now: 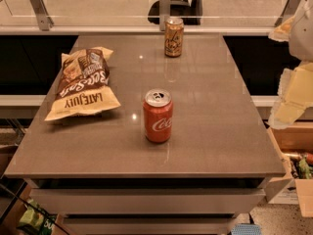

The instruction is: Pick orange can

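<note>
The orange can point(173, 37) is golden-tan with a dark scribbled logo and a silver top. It stands upright at the far middle of the grey table point(215, 131), close to the back edge. My gripper point(293, 89) shows as pale white and yellowish parts at the right edge of the view. It hangs beyond the table's right side, well to the right of the orange can and nearer to me. It touches nothing on the table.
A red Coca-Cola can point(157, 115) stands upright in the middle of the table. A chip bag point(83, 82) lies on the left part. A glass railing point(98, 6) runs behind the table. An open cardboard box point(296, 155) sits on the floor at the right.
</note>
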{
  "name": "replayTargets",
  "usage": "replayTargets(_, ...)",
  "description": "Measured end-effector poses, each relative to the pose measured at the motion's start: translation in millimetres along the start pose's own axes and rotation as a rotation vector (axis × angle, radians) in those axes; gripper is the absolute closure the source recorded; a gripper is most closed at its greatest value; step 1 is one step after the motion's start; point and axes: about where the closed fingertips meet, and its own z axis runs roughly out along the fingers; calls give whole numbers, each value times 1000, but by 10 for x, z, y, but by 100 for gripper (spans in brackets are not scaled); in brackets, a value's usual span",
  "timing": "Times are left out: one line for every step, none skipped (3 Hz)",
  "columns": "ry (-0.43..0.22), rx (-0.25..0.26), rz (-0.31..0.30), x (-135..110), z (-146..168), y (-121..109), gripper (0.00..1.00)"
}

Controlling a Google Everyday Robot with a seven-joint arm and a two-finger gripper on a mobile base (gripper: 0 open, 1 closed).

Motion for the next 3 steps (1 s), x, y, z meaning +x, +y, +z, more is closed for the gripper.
replayTargets(0,0,0,0,-1,0,0)
replayTargets(-25,40,15,-15,-25,-119,0)
replayTargets(-85,100,70,-17,-45,-333,0)
